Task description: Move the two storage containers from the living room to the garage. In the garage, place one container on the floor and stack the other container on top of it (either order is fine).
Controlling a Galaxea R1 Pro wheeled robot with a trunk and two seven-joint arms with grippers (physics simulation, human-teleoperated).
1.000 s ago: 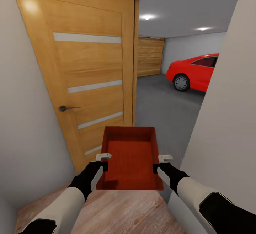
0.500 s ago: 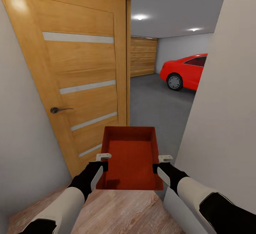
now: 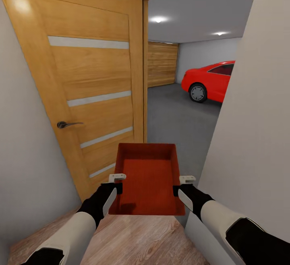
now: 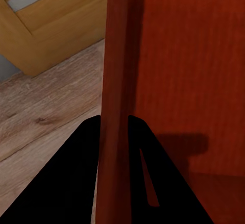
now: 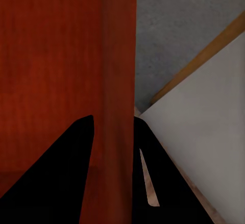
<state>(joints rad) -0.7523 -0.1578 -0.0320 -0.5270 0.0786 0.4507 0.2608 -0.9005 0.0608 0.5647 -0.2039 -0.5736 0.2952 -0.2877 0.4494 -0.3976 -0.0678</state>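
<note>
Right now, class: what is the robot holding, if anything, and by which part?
One orange-red bin, carried with both arms. The left gripper clamps its left side wall and the right gripper its right side wall, each with a finger on either side of the rim.

— Where's the container [image 3: 148, 178]?
— Between the claws: left claw [image 3: 117, 179] on its left wall, right claw [image 3: 184, 181] on its right.
— And ahead?
— Door [image 3: 86, 83] left, wall [image 3: 257, 136] right, car [image 3: 209, 80] beyond the doorway.
</note>
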